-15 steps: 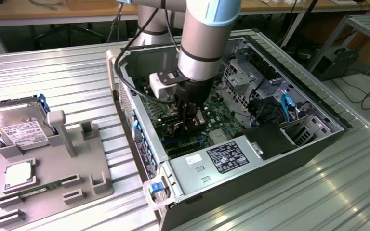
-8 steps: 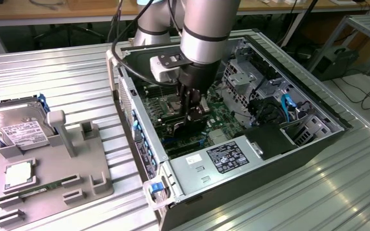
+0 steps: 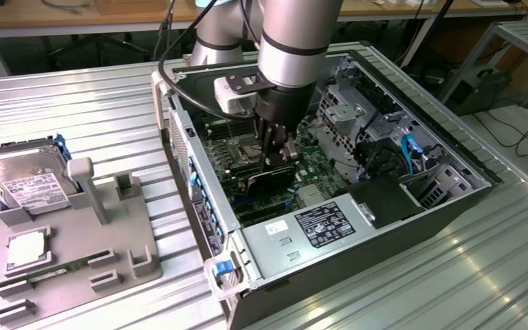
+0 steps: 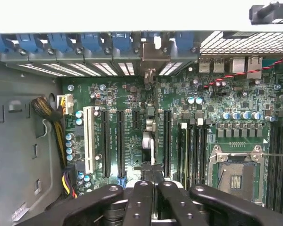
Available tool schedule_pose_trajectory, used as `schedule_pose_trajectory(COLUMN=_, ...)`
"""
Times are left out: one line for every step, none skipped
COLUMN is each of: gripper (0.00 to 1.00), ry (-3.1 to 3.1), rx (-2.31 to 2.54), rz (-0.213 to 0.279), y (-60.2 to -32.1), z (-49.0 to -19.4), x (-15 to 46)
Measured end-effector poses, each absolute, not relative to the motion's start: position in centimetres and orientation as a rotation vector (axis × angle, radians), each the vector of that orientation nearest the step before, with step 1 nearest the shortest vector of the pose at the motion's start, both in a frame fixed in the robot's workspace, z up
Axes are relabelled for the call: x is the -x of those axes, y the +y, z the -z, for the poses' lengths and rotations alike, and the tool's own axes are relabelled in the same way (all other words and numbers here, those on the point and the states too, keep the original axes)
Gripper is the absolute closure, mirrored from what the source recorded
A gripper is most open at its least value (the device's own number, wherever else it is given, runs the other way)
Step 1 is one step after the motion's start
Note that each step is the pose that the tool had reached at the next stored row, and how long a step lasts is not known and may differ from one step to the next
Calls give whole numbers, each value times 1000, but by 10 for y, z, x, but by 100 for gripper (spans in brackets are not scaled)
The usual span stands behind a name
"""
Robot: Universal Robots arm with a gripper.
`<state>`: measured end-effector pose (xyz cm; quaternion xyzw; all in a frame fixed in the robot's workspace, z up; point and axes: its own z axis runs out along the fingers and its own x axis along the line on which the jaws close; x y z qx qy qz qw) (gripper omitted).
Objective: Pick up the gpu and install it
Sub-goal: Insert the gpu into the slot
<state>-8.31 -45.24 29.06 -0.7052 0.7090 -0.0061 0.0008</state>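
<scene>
Gripper (image 3: 277,159) fingers are clamped together on the gpu (image 3: 271,181), holding it edge-down over the motherboard (image 3: 315,168) inside the open computer case (image 3: 411,227), toward 3 o'clock from the grey parts tray (image 3: 62,268)

In the exterior view the tool (image 3: 276,159) reaches down into the open computer case (image 3: 447,206), and its fingertips are lost against the dark gpu (image 3: 269,180), whose lower edge is hidden among the motherboard parts. The arm is cut off at twelve o'clock. At nine o'clock the hard drive (image 3: 27,180) on the counter (image 3: 80,103) runs past the edge. In the wrist view the tool's black fingers (image 4: 141,202) are cropped at six o'clock; the gpu (image 4: 148,141) shows edge-on, its faces unseen.
</scene>
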Motion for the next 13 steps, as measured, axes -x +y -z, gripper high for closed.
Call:
schedule_pose_trajectory(gripper=89, ry=2226, rx=2214, rz=19, y=-452, z=-291, x=83)
schedule_pose_trajectory(gripper=89, ry=2226, rx=2214, rz=19, y=-452, z=-291, x=83)
schedule_pose_trajectory(gripper=89, ry=2226, rx=2214, rz=19, y=-452, z=-291, x=83)
schedule_pose_trajectory(gripper=89, ry=2226, rx=2214, rz=19, y=-452, z=-291, x=83)
schedule_pose_trajectory(gripper=89, ry=2226, rx=2214, rz=19, y=-452, z=-291, x=83)
schedule_pose_trajectory(gripper=89, ry=2226, rx=2214, rz=19, y=-452, z=-291, x=83)
schedule_pose_trajectory(gripper=89, ry=2226, rx=2214, rz=19, y=-452, z=-291, x=83)
schedule_pose_trajectory(gripper=89, ry=2226, rx=2214, rz=19, y=-452, z=-291, x=83)
schedule_pose_trajectory(gripper=89, ry=2226, rx=2214, rz=19, y=-452, z=-291, x=83)
schedule_pose_trajectory(gripper=89, ry=2226, rx=2214, rz=19, y=-452, z=-291, x=83)
schedule_pose_trajectory(gripper=89, ry=2226, rx=2214, rz=19, y=-452, z=-291, x=83)
schedule_pose_trajectory(gripper=89, ry=2226, rx=2214, rz=19, y=-452, z=-291, x=83)
schedule_pose_trajectory(gripper=89, ry=2226, rx=2214, rz=19, y=-452, z=-291, x=83)
